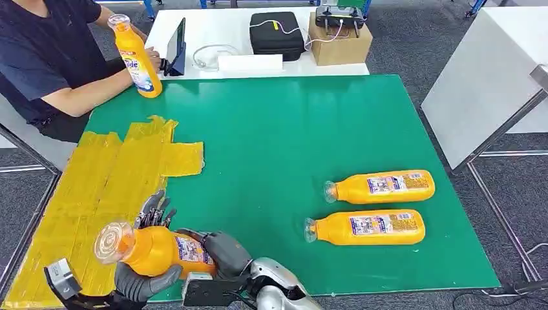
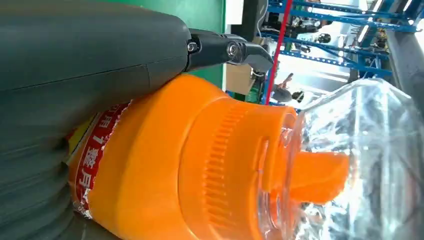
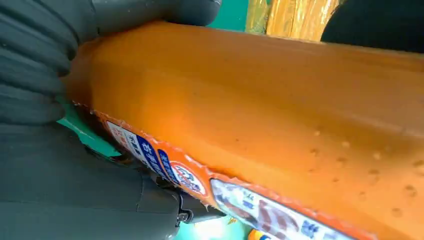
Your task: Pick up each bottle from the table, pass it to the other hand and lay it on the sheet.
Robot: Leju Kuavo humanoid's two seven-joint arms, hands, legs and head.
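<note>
Right hand grips bottle [image 1: 152,248], left hand open around it; wrist shows clear cap [image 2: 370,150].

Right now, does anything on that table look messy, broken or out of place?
Nothing looks spilled or broken. The yellow sheet is patchy, with wrinkled, uneven edges. Two bottles lie on their sides on the green table, and a person holds another bottle upright at the far edge.

Held bottle [image 1: 152,248] sits over the sheet's [image 1: 97,187] near edge; two bottles [image 1: 381,187] [image 1: 368,227] lie side by side well right of the sheet, a person's bottle [image 1: 136,57] stands beyond it.
</note>
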